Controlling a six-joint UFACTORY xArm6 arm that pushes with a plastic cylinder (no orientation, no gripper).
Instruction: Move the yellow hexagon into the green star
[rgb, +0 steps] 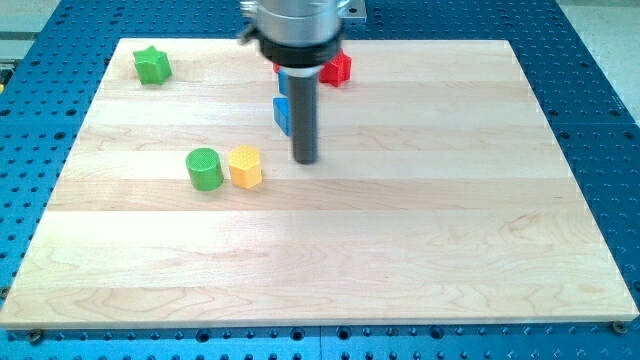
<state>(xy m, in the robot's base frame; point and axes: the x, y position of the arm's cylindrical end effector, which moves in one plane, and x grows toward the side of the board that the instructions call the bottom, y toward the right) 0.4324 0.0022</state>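
Observation:
The yellow hexagon (245, 166) stands left of the board's middle, touching or almost touching a green cylinder (204, 168) on its left. The green star (152, 65) lies near the board's top left corner, far from the hexagon. My tip (305, 160) rests on the board a short way to the right of the yellow hexagon, apart from it. The rod rises from the tip towards the view's top.
A blue block (283, 114) sits just left of the rod, partly hidden by it. A red block (337, 68) lies near the top edge, partly hidden behind the arm's body. The wooden board (420, 230) lies on a blue perforated table.

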